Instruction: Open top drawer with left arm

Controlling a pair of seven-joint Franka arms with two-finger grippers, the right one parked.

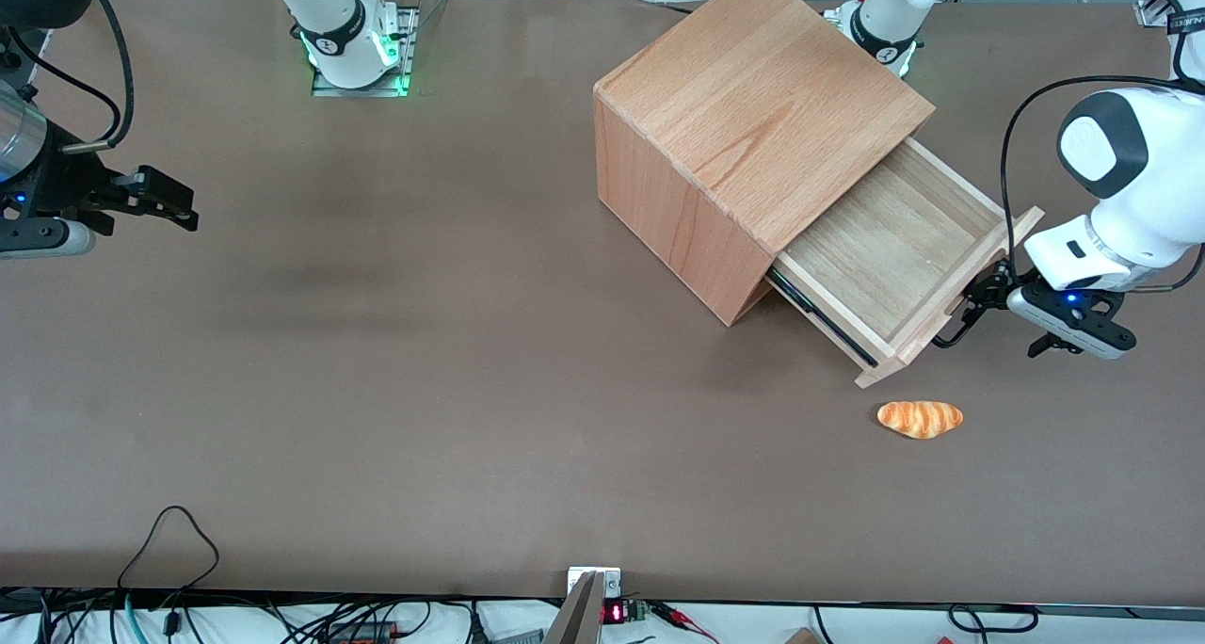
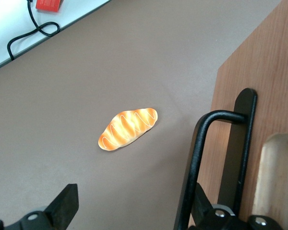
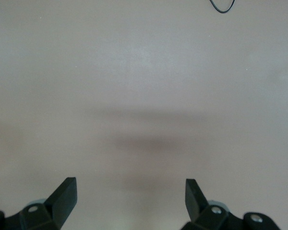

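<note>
The top drawer stands pulled well out of its beech cabinet, near the worktop's edge at the working arm's end — pale bare wood inside, shallow and empty. Its thin black bar handle runs along the plain front, and the left arm's gripper sits right at it. In the wrist view the jaws stand apart, one finger clear of the handle. A glossy toy bread roll lies just nearer the front camera.
</note>
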